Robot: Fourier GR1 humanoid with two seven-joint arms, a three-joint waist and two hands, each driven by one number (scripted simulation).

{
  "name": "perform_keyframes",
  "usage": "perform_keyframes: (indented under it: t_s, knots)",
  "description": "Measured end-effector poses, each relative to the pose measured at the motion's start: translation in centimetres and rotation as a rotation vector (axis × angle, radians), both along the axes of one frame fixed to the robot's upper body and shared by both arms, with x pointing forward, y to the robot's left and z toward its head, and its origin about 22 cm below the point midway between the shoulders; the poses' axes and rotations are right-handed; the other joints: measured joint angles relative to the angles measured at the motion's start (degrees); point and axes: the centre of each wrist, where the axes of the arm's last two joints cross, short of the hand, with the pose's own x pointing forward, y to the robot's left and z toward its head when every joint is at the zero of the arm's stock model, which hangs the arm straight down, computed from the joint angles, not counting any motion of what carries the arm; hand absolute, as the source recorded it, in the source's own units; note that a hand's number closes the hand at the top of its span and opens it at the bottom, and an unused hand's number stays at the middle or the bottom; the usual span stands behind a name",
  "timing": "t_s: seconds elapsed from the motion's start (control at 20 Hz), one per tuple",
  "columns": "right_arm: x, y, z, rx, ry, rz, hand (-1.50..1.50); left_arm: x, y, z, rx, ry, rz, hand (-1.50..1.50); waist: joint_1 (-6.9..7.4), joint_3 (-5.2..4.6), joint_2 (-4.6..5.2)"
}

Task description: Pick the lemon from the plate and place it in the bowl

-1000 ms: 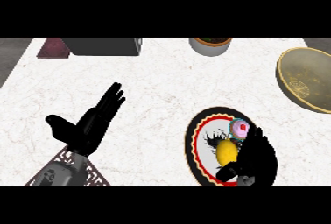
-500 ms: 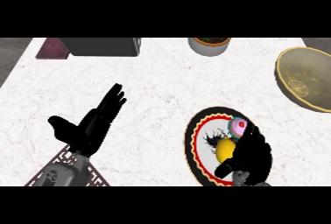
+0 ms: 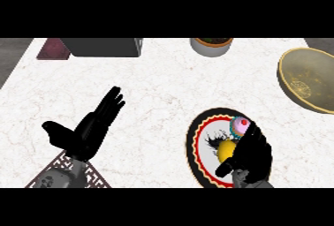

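Risk: the lemon point(image 3: 226, 149), round and sitting on the plate point(image 3: 199, 145) at lower right of frame, could roll from under the fingers as they close, or the pink item point(image 3: 241, 126) just beside it could get nudged. Right hand point(image 3: 253, 153) lies over the lemon, fingers extended and touching it, not curled round. Left hand point(image 3: 88, 128) rests spread at lower left. Bowl point(image 3: 305, 79) waits at upper right, well apart.

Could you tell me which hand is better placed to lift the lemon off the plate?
The right hand: it is over the patterned round plate, against the yellow lemon. The left hand rests open well off to the left.
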Motion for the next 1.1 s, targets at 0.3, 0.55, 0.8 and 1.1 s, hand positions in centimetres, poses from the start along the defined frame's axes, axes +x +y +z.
perform_keyframes:
  t_s: [0.3, 0.55, 0.8, 1.1]
  knots:
    - [0.3, 0.4, -0.7, -0.006, -0.004, 0.002, 1.5, 0.3, 0.0, 0.0, 0.0, 0.002, 0.009, 0.0, -0.2, -0.14, -0.14]
    - [0.5, 0.9, -1.3, -0.024, -0.036, 0.038, 1.5, 0.6, -0.3, -0.1, 0.006, 0.005, 0.013, 0.0, -0.34, -0.39, -0.47]
    - [1.3, 1.7, -1.2, -0.037, -0.049, 0.08, 1.5, 0.5, 0.0, 0.2, 0.005, 0.001, 0.007, 0.0, -0.19, -0.41, -0.48]
    - [1.5, 2.0, -1.5, -0.066, -0.06, 0.108, 1.5, 0.9, -0.4, 0.3, 0.003, -0.004, 0.006, 0.0, -0.29, -0.51, -0.66]
